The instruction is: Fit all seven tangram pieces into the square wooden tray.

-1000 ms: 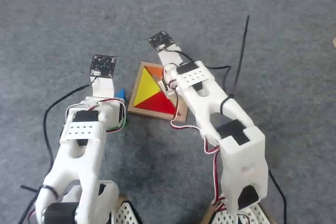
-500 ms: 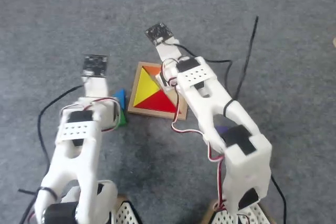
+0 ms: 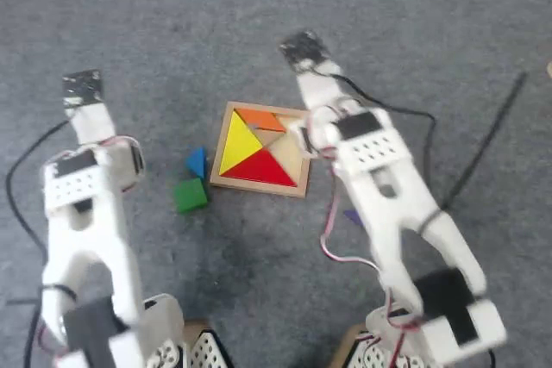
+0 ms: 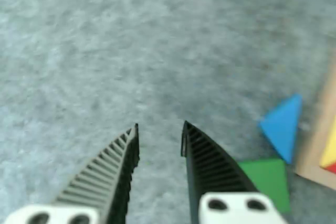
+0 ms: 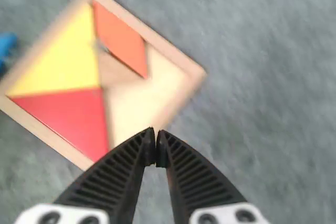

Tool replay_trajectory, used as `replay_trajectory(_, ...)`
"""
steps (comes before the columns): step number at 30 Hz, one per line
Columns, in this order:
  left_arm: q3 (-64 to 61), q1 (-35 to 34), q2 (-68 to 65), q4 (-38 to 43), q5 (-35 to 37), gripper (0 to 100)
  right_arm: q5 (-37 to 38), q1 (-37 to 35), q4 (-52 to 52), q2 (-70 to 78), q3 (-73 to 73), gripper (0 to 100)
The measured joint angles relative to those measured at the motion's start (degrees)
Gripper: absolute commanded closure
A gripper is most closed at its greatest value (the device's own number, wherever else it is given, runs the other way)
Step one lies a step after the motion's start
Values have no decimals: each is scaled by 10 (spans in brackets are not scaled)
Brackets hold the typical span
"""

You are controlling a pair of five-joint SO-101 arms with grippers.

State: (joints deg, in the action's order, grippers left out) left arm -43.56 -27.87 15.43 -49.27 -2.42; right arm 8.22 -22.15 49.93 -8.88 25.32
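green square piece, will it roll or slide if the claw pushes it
The green square piece looks like a flat-faced rigid block, so it probably won't roll or flex. It lies on grey carpet, so a push would likely drag rather than glide.

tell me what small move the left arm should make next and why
Probably swing the open left gripper over the green square and lower onto it. The gripper hangs empty above bare carpet with the square just beside it, and that square and the blue triangle lie outside the tray, which has bare wood to fill.
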Motion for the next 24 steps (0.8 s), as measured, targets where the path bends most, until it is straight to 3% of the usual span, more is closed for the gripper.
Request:
replay_trajectory(7,166,-3,-156,-85,-37,793,29,112,-25,-106,173,979)
replay_trajectory(14,309,66,-235,-235,-98,794,84,184,-75,-156,280,979)
replay_trajectory(18,345,114,-235,-346,-183,794,91,264,-65,-172,295,979)
replay_trajectory(24,305,127,-236,-396,-352,788,95,265,-70,-172,326,979)
